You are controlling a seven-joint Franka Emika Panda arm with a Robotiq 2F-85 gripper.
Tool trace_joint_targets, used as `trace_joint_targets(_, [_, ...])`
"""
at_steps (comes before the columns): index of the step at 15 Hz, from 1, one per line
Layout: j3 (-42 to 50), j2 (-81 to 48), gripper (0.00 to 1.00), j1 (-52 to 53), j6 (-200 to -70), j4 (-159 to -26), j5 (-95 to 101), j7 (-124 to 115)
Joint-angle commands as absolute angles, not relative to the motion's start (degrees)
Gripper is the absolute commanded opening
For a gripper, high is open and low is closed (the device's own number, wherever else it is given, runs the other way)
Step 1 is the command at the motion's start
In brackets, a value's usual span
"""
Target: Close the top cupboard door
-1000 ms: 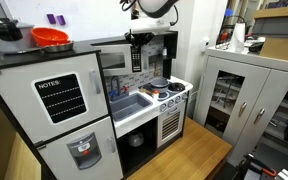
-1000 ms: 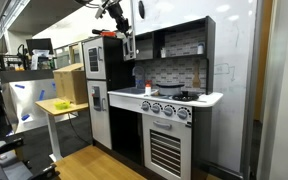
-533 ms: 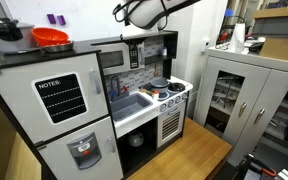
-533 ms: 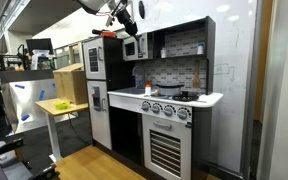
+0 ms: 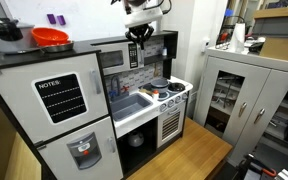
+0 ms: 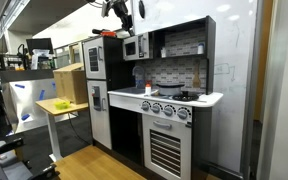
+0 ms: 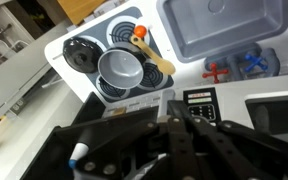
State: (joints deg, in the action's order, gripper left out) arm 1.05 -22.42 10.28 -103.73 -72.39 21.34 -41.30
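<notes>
**A:** Arm is high at the top centre of the frame in an exterior view, white links folded over, claw hanging straight down.

**B:** In an exterior view it shows in the upper left part of the frame, claw tipped down and to the right.

**A:** Jaws apart or together?

**B:** Together. In the wrist view the claw is a dark, blurred mass across the bottom edge.
</notes>
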Motion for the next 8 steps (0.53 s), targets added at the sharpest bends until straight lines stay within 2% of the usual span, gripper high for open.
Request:
trace_joint_targets(1, [0.57, -21.35, 0.0, 9.33, -93.2, -68.48, 16.57, -34.53])
trace_joint_targets(8, [0.55, -15.7, 0.0, 7.6, -84.21, -68.66, 9.75, -24.06])
